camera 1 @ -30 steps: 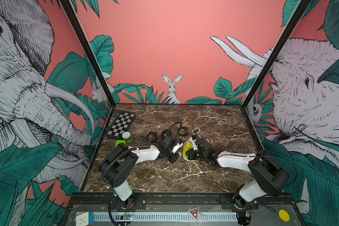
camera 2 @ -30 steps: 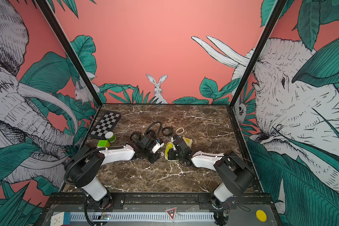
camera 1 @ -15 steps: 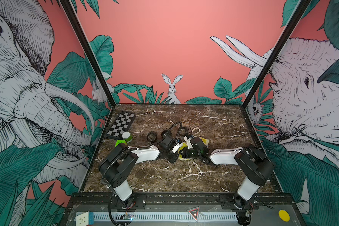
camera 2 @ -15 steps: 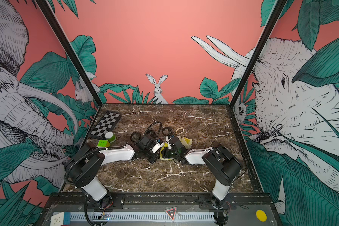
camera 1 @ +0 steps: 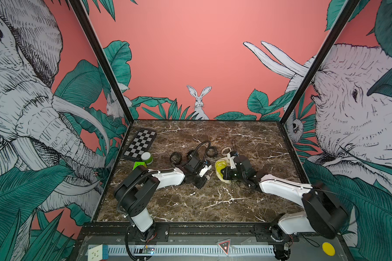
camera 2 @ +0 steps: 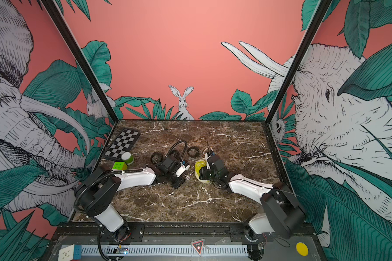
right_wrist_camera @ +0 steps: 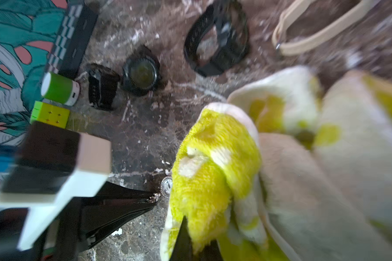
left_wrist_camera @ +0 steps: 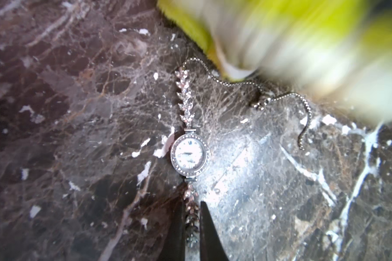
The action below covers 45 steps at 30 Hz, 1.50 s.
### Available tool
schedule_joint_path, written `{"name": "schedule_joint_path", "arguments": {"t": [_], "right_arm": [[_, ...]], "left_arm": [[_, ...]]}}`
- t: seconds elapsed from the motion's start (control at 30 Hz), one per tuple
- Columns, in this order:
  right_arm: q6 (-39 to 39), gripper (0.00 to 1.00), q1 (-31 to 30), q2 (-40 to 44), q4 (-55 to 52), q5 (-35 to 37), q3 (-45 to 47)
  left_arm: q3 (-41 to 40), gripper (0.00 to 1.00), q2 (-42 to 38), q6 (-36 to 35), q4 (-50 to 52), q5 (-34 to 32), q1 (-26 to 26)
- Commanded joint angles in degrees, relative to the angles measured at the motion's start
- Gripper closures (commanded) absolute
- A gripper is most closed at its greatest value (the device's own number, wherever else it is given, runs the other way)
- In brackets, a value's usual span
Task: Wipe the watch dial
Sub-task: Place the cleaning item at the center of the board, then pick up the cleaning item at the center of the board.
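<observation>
A small silver watch lies flat on the marble, its round white dial face up and uncovered. My left gripper is shut on the watch's jewelled strap just below the dial; in a top view this gripper sits mid-table. My right gripper is shut on a yellow and white cloth. The cloth hangs just right of the watch, blurred in the left wrist view. In the right wrist view its edge overlaps the dial. The right fingertips are buried in the cloth.
Behind the grippers lie black watches and a beige strap. At the back left are a chessboard, a green and white cylinder and a green cube.
My right gripper swept the cloth left over the watch, then drew it back right. The left gripper has stayed in place on the strap.
</observation>
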<state>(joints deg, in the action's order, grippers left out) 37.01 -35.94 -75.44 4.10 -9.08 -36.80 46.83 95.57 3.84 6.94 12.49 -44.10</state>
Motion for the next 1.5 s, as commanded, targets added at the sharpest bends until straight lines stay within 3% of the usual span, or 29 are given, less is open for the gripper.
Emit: {"name": "schedule_joint_path", "arguments": {"t": [0.0,0.13,0.17,0.23,0.27,0.47,0.6,0.8,0.87,0.97,1.33,1.43,1.47], "right_arm": [[-5.4,1.0,1.9,6.0,-11.3,4.2,-1.4],[-7.2,1.0,3.2,8.7,-16.8,5.4,-2.5],[-7.2,1.0,3.3,8.7,-17.1,5.4,-2.5],[-6.9,1.0,3.4,8.5,-16.7,4.9,-2.2],[-6.4,1.0,3.4,8.3,-16.2,4.6,-2.0],[-6.3,1.0,3.5,7.8,-16.3,6.2,-1.9],[-7.2,0.99,3.5,7.2,-22.1,11.3,-4.0],[-7.5,0.45,3.5,6.9,-23.1,14.8,-4.5],[-7.5,0.21,3.5,5.7,-22.5,15.2,-5.1],[-8.0,0.15,3.4,1.7,-21.3,14.2,-7.1],[-9.2,0.13,3.1,-15.3,-17.9,12.1,-14.0],[-9.1,0.2,3.2,-18.8,-17.4,10.6,-13.8],[-8.9,0.31,3.2,-19.0,-17.2,9.9,-13.3]], "left_arm": [[-1.2,0.78,0.6,0.9,7.4,-2.3,-0.2],[-0.9,0.63,0.6,1.0,7.5,-2.5,-0.2],[-0.9,0.5,0.4,1.1,7.4,-2.5,-0.2],[-1.2,0.04,-0.7,1.1,7.3,-2.0,-0.2],[-1.5,0.01,-1.5,1.2,7.3,-2.4,-0.2],[-2.2,0.01,-8.6,1.2,8.7,-4.9,-0.2],[-1.3,0.01,-12.3,1.0,11.3,-7.4,-0.2],[-2.2,0.01,-18.2,1.5,12.2,-12.1,-0.2],[-2.8,0.01,-20.2,2.0,12.4,-13.5,-0.2],[-4.0,0.01,-23.4,2.6,12.5,-16.0,-0.2],[-7.3,0.01,-30.1,3.1,12.1,-20.3,-0.2],[-8.0,0.01,-30.7,3.3,11.8,-20.9,-0.2],[-8.2,0.01,-30.9,3.3,11.7,-21.0,-0.2]]}}
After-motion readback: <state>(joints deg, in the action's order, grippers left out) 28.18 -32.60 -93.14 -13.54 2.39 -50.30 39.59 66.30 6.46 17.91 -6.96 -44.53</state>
